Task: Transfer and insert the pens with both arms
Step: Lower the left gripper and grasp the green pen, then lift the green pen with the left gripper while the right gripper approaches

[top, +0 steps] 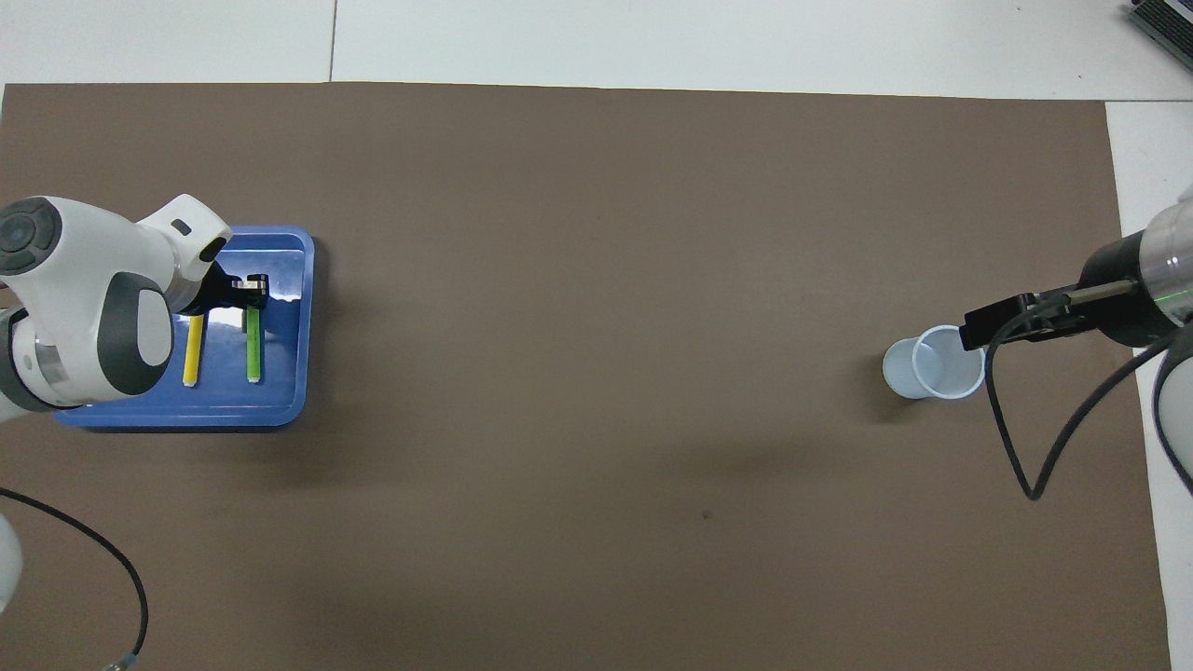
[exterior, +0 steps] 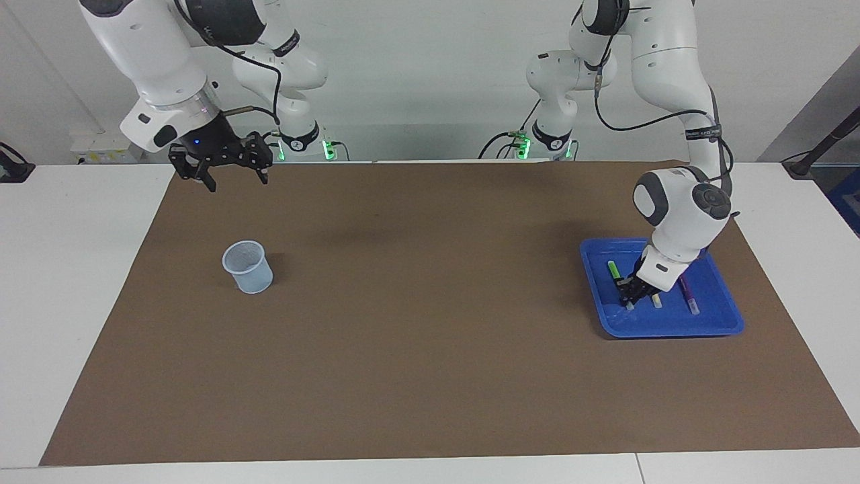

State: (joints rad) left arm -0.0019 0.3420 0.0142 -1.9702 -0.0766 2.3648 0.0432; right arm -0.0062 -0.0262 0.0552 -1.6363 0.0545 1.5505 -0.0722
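No text, label, brand or number can be read anywhere. A black band (exterior: 703, 132) on the arm above the left gripper (exterior: 630, 293) carries white lettering, too small to make out.

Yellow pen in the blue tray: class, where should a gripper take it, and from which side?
Probably mid-barrel of the yellow pen, from straight above, jaws closing across its width. It lies flat in the blue tray, pointing toward the robots, with bare floor between it and the green pen.
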